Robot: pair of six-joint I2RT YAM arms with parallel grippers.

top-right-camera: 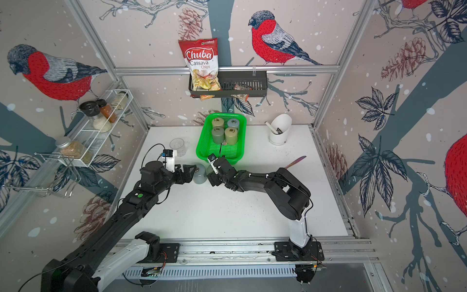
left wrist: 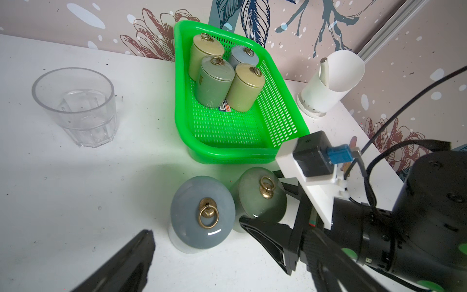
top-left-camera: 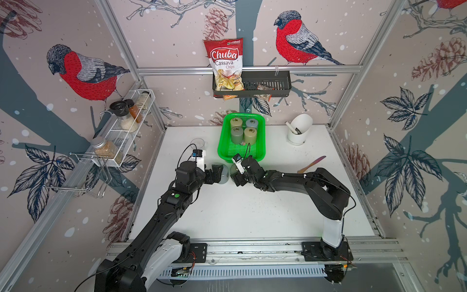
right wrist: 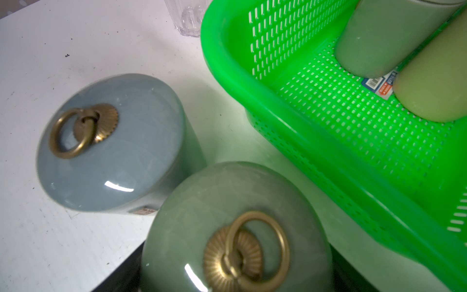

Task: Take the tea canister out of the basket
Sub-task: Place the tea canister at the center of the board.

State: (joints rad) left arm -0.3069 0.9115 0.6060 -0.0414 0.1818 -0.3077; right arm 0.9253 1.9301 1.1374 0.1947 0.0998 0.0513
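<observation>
Left gripper [top-left-camera: 220, 174] wide; right gripper [top-left-camera: 236, 173] tight on glossy, round-lidded sage-green canister [right wrist: 227, 202].

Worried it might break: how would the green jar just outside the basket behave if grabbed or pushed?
The green canister has a glossy glaze, suggesting ceramic: probably heavy, slippery, breakable. Standing upright, it would likely slide or tip, not roll.

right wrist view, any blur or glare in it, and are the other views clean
Right wrist view: green canister soft and close, white glints on it and the grey-blue canister; left wrist view: near finger blurred; top views: frame posts splay outward, wide-angle.
</observation>
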